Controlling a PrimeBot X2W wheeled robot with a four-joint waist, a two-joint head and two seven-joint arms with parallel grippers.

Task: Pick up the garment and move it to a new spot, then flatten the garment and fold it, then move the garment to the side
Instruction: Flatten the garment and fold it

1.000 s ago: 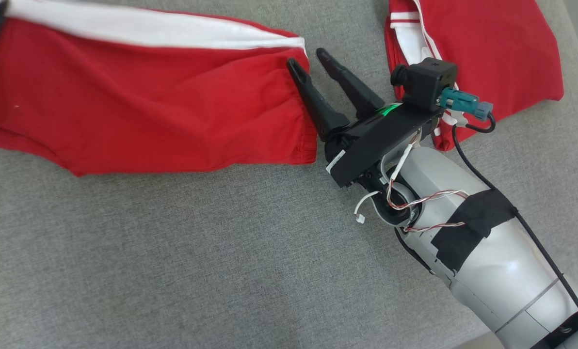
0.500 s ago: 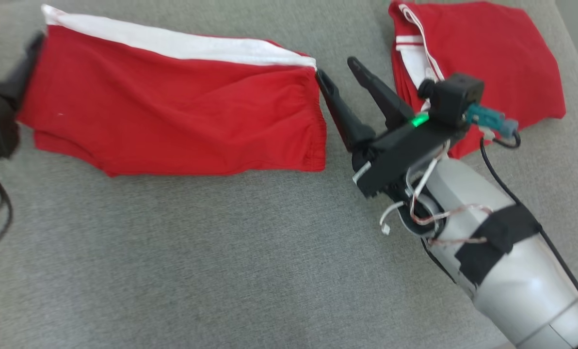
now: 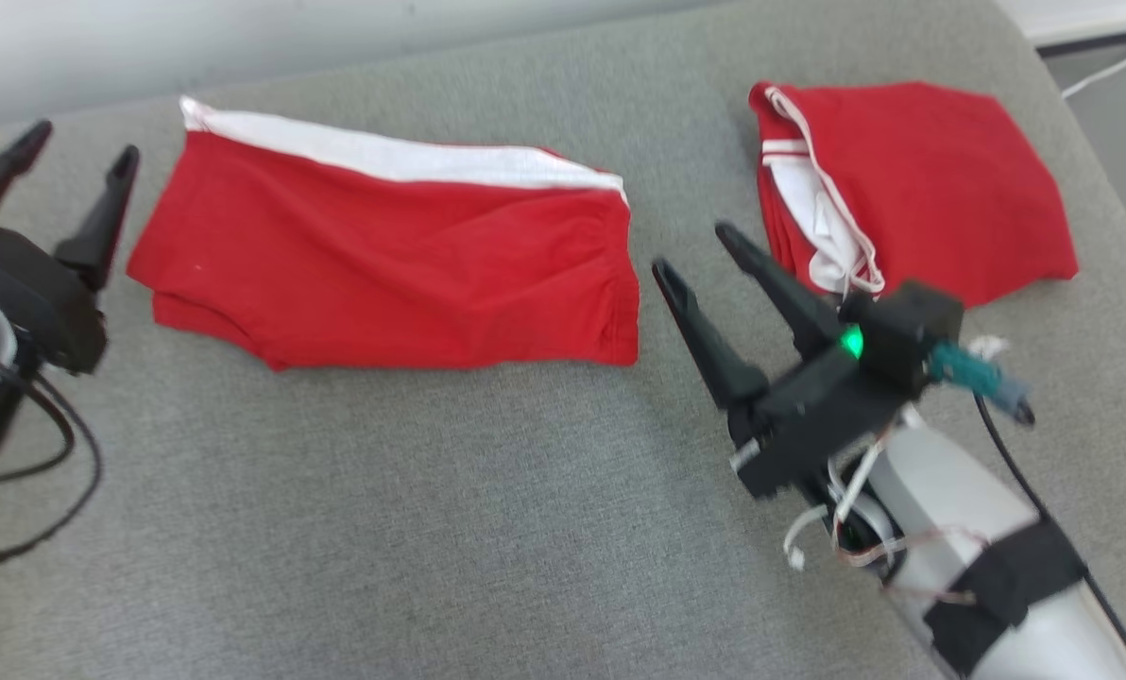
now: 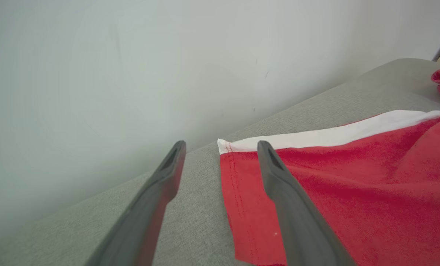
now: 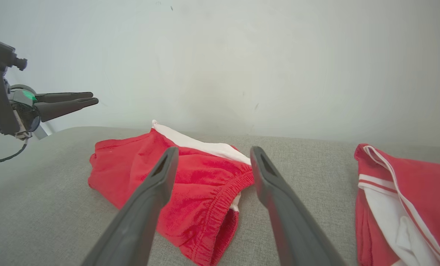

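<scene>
Rectangular red shorts point(image 3: 383, 274), white-striped, on woven grey cushion point(image 3: 431, 529)

No legible text, label, brand or number on the red garment point(image 3: 383, 274) or elsewhere

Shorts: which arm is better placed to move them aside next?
Probably right: its open end effector sits beside the shorts at their waistband, nearest the folded garment on that side.

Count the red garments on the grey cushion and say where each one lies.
2. The larger red garment lies flat at centre-left, between the left gripper and the right gripper. The smaller red garment lies at the far right. None seems hidden.
</scene>
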